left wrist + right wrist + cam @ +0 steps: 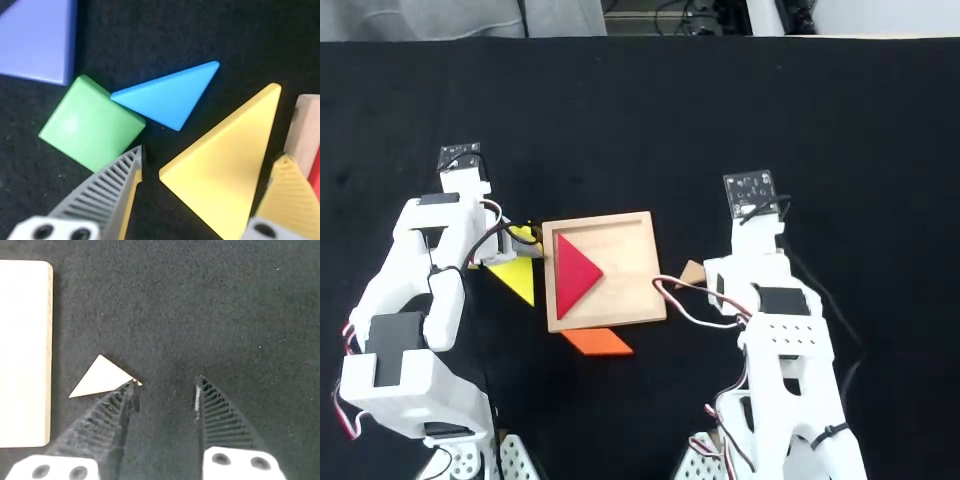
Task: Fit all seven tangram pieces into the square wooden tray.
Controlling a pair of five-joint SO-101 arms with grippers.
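Note:
The square wooden tray (620, 300) lies mid-table with a red triangle (575, 272) in it. Beside the tray, my left gripper (212, 152) is open, its fingers (117, 185) on either side of a large yellow triangle (227, 165). Past that piece lie a blue triangle (167, 95), a green square (90, 122) and a purple triangle (37, 40). My right gripper (166, 384) is open over bare cloth on the tray's other side. A small pale wooden triangle (100, 377) lies just outside one of its fingertips. An orange parallelogram (597, 342) lies at the tray's near edge.
Black cloth covers the whole table, with wide free room on the far half. The left arm (430, 260) and right arm (770, 310) flank the tray. The tray's edge (25, 350) lies close to the pale triangle.

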